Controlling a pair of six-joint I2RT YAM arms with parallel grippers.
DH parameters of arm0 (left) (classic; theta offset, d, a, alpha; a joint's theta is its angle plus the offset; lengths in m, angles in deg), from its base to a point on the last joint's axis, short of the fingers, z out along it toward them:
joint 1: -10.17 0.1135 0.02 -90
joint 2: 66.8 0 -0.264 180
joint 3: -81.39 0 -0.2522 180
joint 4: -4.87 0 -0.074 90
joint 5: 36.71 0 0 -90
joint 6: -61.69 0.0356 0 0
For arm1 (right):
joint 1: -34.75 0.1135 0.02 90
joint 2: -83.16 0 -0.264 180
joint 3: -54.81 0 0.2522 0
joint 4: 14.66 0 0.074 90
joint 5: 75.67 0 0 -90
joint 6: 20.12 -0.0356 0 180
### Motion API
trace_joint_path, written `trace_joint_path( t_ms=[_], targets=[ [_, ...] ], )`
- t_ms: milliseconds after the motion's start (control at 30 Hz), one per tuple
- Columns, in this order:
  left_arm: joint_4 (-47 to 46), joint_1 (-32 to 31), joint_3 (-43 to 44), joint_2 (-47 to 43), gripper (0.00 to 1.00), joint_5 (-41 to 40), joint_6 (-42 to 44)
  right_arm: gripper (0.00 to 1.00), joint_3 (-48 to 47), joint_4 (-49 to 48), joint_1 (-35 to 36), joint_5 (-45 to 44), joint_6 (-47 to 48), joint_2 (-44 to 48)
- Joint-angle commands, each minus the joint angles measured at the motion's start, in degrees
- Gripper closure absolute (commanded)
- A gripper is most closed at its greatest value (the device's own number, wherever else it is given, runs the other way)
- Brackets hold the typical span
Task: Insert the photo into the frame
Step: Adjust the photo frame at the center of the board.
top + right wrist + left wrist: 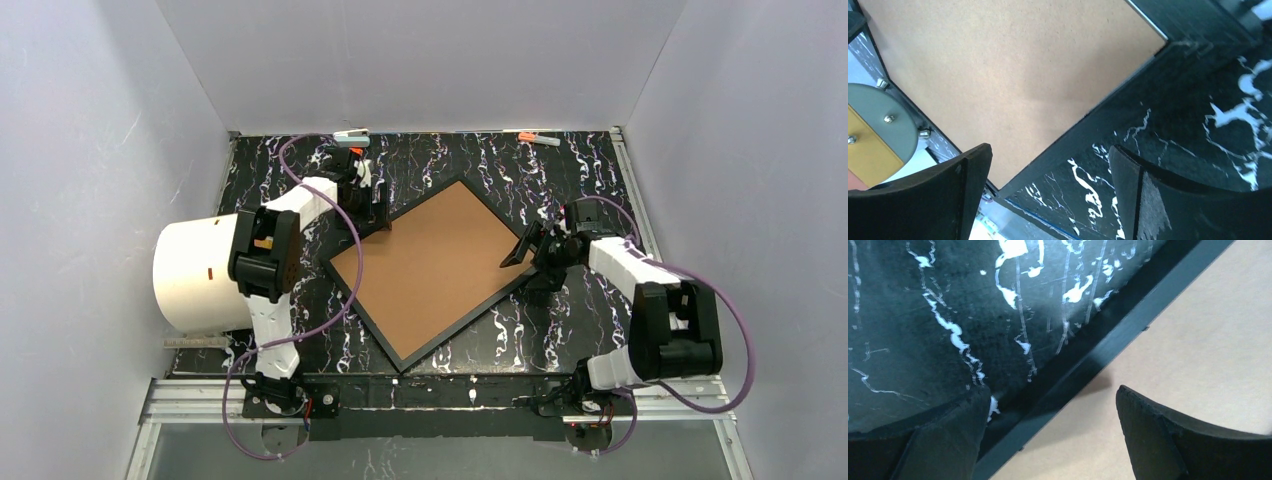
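The frame (465, 322) lies flat in the middle of the black marbled table, turned like a diamond, with a brown backing board (430, 265) filling it. The photo is hidden. My left gripper (378, 215) stands open at the frame's upper left side; in the left wrist view its jaws (1052, 392) straddle the black frame edge (1108, 347) and the board (1198, 340), with nothing held. Over the frame's right side my right gripper (520, 250) is open and empty. In the right wrist view the right gripper (1049, 148) hangs above the frame rim (1088, 130) and the board (998, 75).
A large white cylinder (195, 275) sits at the table's left side beside the left arm. Two markers (350, 133) (538, 137) lie along the back edge. A ruler (195, 342) lies at the front left. White walls close in on three sides.
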Motion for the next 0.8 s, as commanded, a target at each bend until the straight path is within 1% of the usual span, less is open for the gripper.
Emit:
trace_joint_path(
  t_ms=[0, 167, 267, 300, 367, 400, 433, 533, 633, 767],
  targets=[
    [1.04, 0.07, 2.79, 0.74, 0.07, 7.58, 0.39, 0.05, 0.21, -6.90, 0.02, 5.55, -0.42, -4.68],
    [1.46, 0.07, 1.10, 0.73, 0.14, 10.34, -0.34, 0.08, -2.17, -10.74, -0.03, 4.03, -1.73, -9.12],
    [1.39, 0.01, -0.89, -0.68, 0.25, 13.84, -1.10, 0.10, -5.24, -11.95, -0.14, 0.45, -1.46, -10.56],
    [1.27, -0.01, -1.88, -1.31, 0.31, 14.82, -1.38, 0.11, -6.60, -12.28, -0.36, -0.55, -1.20, -11.44],
    [1.01, -0.05, -4.33, -3.07, 0.47, 16.97, -1.81, 0.18, -9.77, -12.91, -1.09, -2.39, -1.26, -13.12],
    [0.80, -0.13, -5.61, -3.99, 0.55, 18.12, -2.01, 0.19, -11.91, -12.96, -1.45, -2.82, -1.36, -14.24],
    [0.65, -0.15, -6.98, -5.19, 0.59, 18.84, -2.18, 0.20, -13.49, -13.06, -1.73, -3.21, -1.40, -15.32],
    [0.49, -0.44, -10.89, -8.48, 0.67, 20.60, -2.30, 0.22, -16.54, -14.41, -2.47, -4.10, -1.20, -18.57],
    [0.42, -1.39, -15.33, -12.11, 0.72, 22.07, -2.46, 0.23, -18.84, -17.21, -3.29, -3.87, -0.66, -21.64],
    [-1.20, -3.65, -21.57, -16.56, 0.77, 23.42, -3.91, 0.27, -23.28, -19.11, -4.37, -3.33, 0.63, -26.21]
  ],
)
